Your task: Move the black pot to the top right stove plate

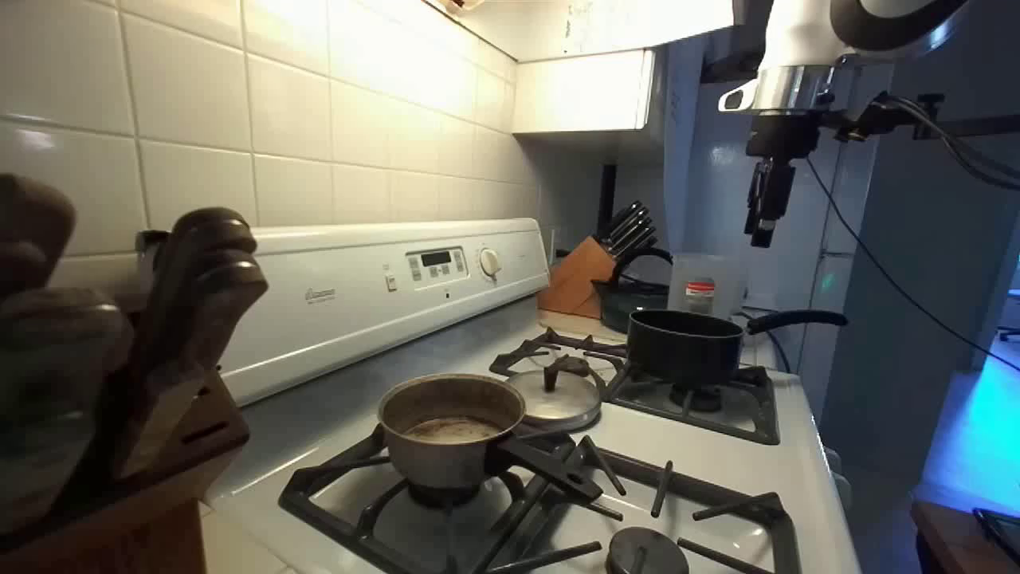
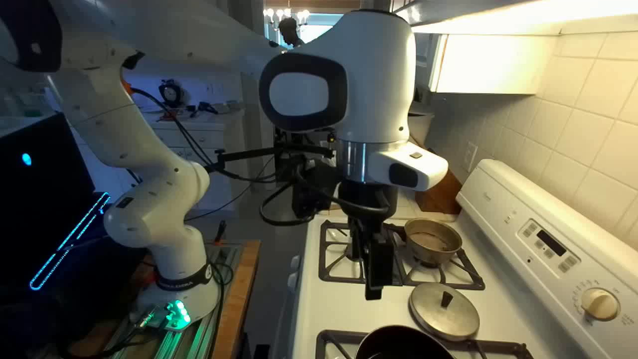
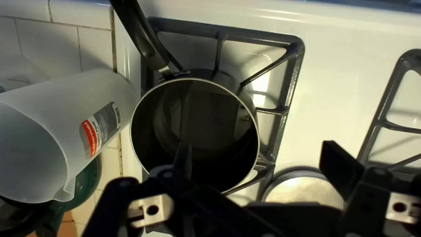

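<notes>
Matte-black saucepan (image 1: 684, 351), seated on a front cast-iron grate (image 3: 290, 85) of the white gas stove (image 3: 332, 82), lies below the spread Robotiq gripper (image 3: 256, 153) and, in the wrist view, off-centre toward one finger (image 3: 183, 161), its long handle (image 3: 141, 33) pointing away toward the stove's front corner.

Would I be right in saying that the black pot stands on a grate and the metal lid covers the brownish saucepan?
Not quite: the metal lid lies apart from the brownish saucepan, which is uncovered, as an exterior view shows. The black pot does stand on a grate.
</notes>
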